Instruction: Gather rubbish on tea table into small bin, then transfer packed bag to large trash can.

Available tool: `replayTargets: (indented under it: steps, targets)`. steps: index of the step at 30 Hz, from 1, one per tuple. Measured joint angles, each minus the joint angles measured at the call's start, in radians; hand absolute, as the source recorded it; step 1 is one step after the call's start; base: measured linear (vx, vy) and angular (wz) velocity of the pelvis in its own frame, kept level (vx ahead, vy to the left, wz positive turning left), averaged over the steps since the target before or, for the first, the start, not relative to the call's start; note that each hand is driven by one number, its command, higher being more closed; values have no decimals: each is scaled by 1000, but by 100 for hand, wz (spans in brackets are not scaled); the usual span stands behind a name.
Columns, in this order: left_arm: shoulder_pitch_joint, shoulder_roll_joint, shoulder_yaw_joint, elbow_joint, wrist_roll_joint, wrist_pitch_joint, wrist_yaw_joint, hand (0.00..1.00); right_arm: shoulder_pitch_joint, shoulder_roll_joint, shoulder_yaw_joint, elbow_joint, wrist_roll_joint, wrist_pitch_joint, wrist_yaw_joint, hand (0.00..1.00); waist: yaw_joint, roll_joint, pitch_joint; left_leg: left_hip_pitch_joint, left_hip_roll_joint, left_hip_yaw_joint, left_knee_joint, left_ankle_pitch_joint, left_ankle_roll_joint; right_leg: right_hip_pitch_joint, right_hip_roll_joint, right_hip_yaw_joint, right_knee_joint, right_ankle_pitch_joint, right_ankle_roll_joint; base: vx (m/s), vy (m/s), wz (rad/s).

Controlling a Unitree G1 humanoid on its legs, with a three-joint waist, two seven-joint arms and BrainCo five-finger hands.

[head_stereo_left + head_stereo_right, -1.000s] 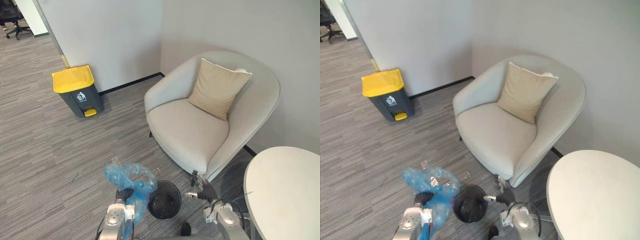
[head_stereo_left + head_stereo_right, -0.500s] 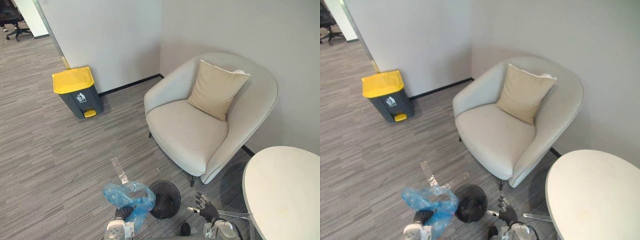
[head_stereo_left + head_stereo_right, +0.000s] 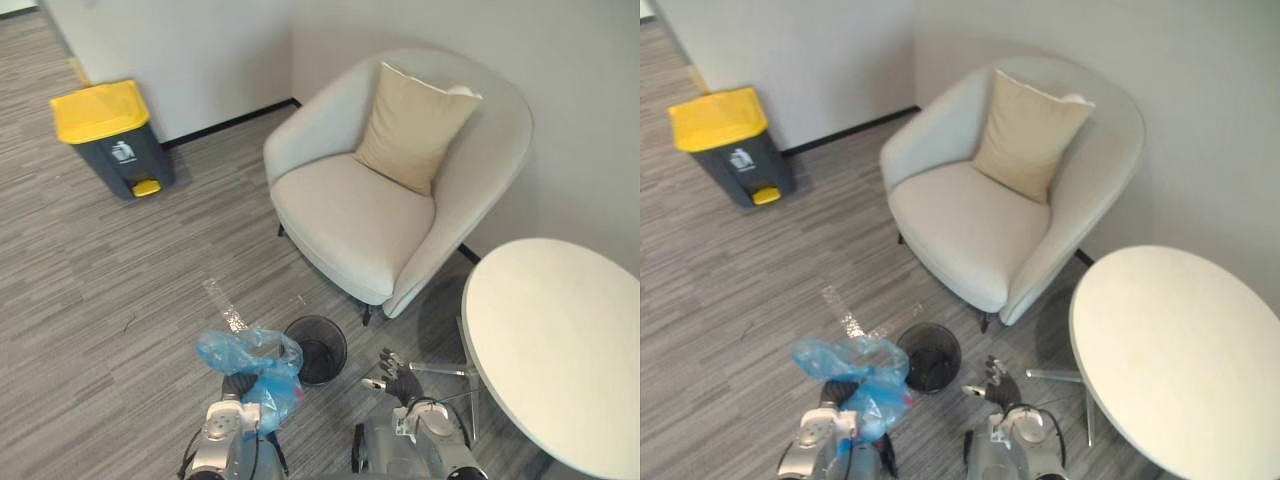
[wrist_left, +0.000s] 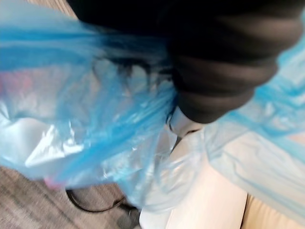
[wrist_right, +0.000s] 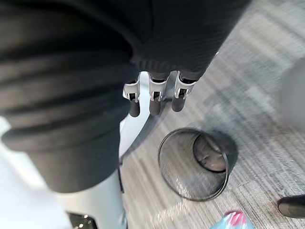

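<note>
Left eye view: the blue bag (image 3: 250,355) sits on the left hand (image 3: 238,386) at 7 o'clock, beside the small bin (image 3: 316,348). The trash can (image 3: 108,135) stands at 10 o'clock, well apart.
Left wrist view: the bag wraps the hand, so I cannot tell its grip.
Right wrist view: the right hand (image 5: 153,98) is relaxed and empty.

The place is a lounge corner of an office. The floor (image 3: 90,290) is grey striped carpet, and the plain pale walls (image 3: 200,50) meet in a corner with a black skirting (image 3: 225,122) along their foot. A curved, light upholstered armchair (image 3: 350,215) with a tan cushion (image 3: 410,125) stands beside a round white table (image 3: 560,340). A small black mesh bin (image 5: 174,162) sits on the carpet in front of the chair, and a large grey trash can (image 3: 110,140) with a yellow lid and a foot pedal stands against the wall.
</note>
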Motion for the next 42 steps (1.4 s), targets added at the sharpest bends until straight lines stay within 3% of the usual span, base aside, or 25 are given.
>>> replayTargets:
  steps: [1, 2, 4, 5, 6, 8, 9, 10, 12, 13, 16, 18, 19, 21, 22, 23, 26, 31, 34, 35, 36, 38, 39, 41, 42]
  targets:
    - [2, -6, 2, 0, 0, 0, 0, 100, -5, -4, -1, 0, -3, 0, -2, 0, 3, 8, 2, -1, 5, -6, -8, 6, -4, 4, 9, 1, -15, 0, 0, -242, -100, -2]
    - [18, -33, -1, -3, 0, -1, 3, 100, -11, -19, 0, 0, -13, -1, -16, 0, 24, 38, -7, -3, 36, -6, -65, 53, -11, 59, 47, 9, -134, -38, -35, -202, -106, -15]
    - [13, -32, -10, -22, 0, -3, 4, 100, -35, -24, 11, -2, -23, -7, -35, 0, 39, 20, 4, -40, 38, 2, -70, 93, -19, 75, 50, -4, -243, -121, -89, -342, -249, -9]
    - [-5, -38, -13, -18, 0, -2, 8, 100, -46, -32, 12, -1, -24, -7, -42, 0, 41, 39, 21, -65, 63, -16, -60, 118, -27, 99, 79, -18, -315, -133, -119, -477, -282, 15]
    - [2, -45, -21, -19, 0, -2, 12, 100, -49, -39, 11, -2, -24, -8, -55, 0, 27, 91, 50, -62, 106, -67, -89, 163, -42, 138, 139, -61, -370, -81, -154, -347, -181, 18]
    - [15, -48, -36, -21, 0, -2, 16, 100, -18, -37, 11, -2, -24, -8, -56, 0, 27, 97, 50, -44, 119, -84, -145, 186, -47, 137, 162, -81, -357, -73, -168, -335, -161, 35]
    - [22, -40, -36, -20, 0, -2, 20, 100, 7, -37, 7, 1, -24, -6, -56, 0, 27, 97, 52, -41, 116, -93, -183, 139, -87, 119, 159, -104, -359, -66, -192, -377, -170, 41]
    - [24, -38, -37, -19, 0, -2, 20, 100, 12, -34, -4, 3, -24, -6, -56, 0, 26, 82, 55, -53, 110, -97, -161, 113, -78, 113, 152, -112, -370, -62, -217, -368, -127, 39]
    - [35, -36, -73, -17, 0, -1, 20, 100, 21, -33, -45, 20, -24, -6, -57, 0, 17, 82, 56, -137, 84, -123, 80, 69, -2, 73, 126, -146, -431, 10, -258, -323, -114, 25]
    - [41, -37, -78, -17, 0, -1, 20, 100, 27, -34, -51, 26, -24, -6, -58, 0, 16, 84, 55, -135, 81, -118, 137, 47, 10, 73, 126, -146, -453, 30, -256, -260, -82, 8]
    - [62, -56, -75, -10, 1, -1, 19, 100, 79, -34, -81, 37, -28, -6, -56, 0, 11, 117, 35, -8, 57, -81, 263, -100, -5, 71, 123, -153, -545, 120, -239, -130, -3, 11]
    - [58, -64, -76, 23, 2, 0, 18, 100, 107, -31, -89, 40, -46, 6, -56, 0, -12, 136, 23, 131, 34, -76, 165, -145, -25, 65, 122, -167, -571, 149, -222, -103, 78, 46]
    - [51, -64, -76, 36, 3, 0, 18, 100, 117, -28, -93, 40, -57, 7, -56, 0, -18, 137, 18, 191, 9, -70, 37, -155, -40, 58, 116, -178, -584, 164, -212, -152, 102, 38]
    - [50, -66, -75, 57, 5, 1, 17, 100, 136, -27, -106, 40, -63, 7, -56, 0, -23, 151, -4, 254, -8, -55, -159, -157, -43, 56, 122, -193, -643, 213, -194, -199, 148, 17]
    - [50, -59, -74, 77, 5, 2, 16, 100, 135, -15, -120, 49, -63, 9, -58, 0, -22, 137, -13, 270, -23, -44, -229, -129, -42, 63, 114, -187, -683, 242, -178, -176, 163, 4]
    - [62, -54, -74, 88, 6, 3, 16, 100, 143, -3, -124, 50, -63, 7, -60, 0, -24, 129, -25, 266, -39, -44, -253, -114, -34, 81, 109, -185, -740, 284, -171, -120, 120, -2]
    - [80, -55, -75, 116, 22, 7, 16, 100, 147, 6, -120, 51, -64, 6, -71, 0, -23, 123, -39, 265, -60, -36, -247, -116, -20, 108, 92, -179, -802, 333, -157, -101, 120, -9]
    - [93, -61, -76, 123, 27, 8, 18, 100, 154, 9, -121, 81, -64, 6, -81, 0, -22, 118, -66, 265, -77, -67, -254, -112, -15, 148, 76, -205, -865, 357, -149, -22, 58, 20]
    - [84, -55, -76, 132, 42, 8, 20, 100, 154, 12, -123, 85, -64, 6, -88, 0, -19, 107, -73, 260, -86, -125, -283, -98, -12, 177, 61, -285, -888, 349, -143, 43, -3, 72]
    - [72, -53, -79, 136, 43, 8, 20, 100, 156, 13, -127, 85, -64, 6, -92, 0, -22, 99, -79, 238, -82, -104, -283, -100, -4, 177, 47, -336, -891, 342, -139, 45, 17, 126]
    - [56, -52, -93, 136, 43, 8, 20, 100, 159, 15, -131, 86, -64, 7, -96, 0, -31, 92, -82, 206, -50, 1, -263, -93, 31, 176, 25, -404, -897, 333, -128, 73, 57, 157]
    - [18, -56, -130, 135, 44, 8, 18, 100, 160, 1, -159, 88, -63, 9, -100, 0, -45, 97, -79, 166, 18, 180, -206, -72, 55, 176, 0, -484, -890, 338, -121, 84, 120, 151]
    - [12, -55, -128, 136, 45, 8, 19, 100, 150, -4, -163, 97, -64, 14, -110, 0, -36, 102, -76, 164, 28, 210, -200, -54, 0, 177, -4, -506, -879, 336, -114, 96, 166, 85]
    - [29, -48, -110, 136, 49, 9, 19, 100, 125, 6, -164, 98, -64, 16, -116, 0, -19, 94, -73, 182, 17, 209, -200, -67, -22, 194, -13, -506, -878, 337, -109, 106, 197, 16]
    - [48, -36, -110, 137, 49, 11, 21, 100, 111, 13, -163, 96, -67, 16, -118, 0, -17, 91, -73, 201, 3, 208, -197, -87, -26, 211, -31, -508, -867, 327, -87, 108, 212, 6]
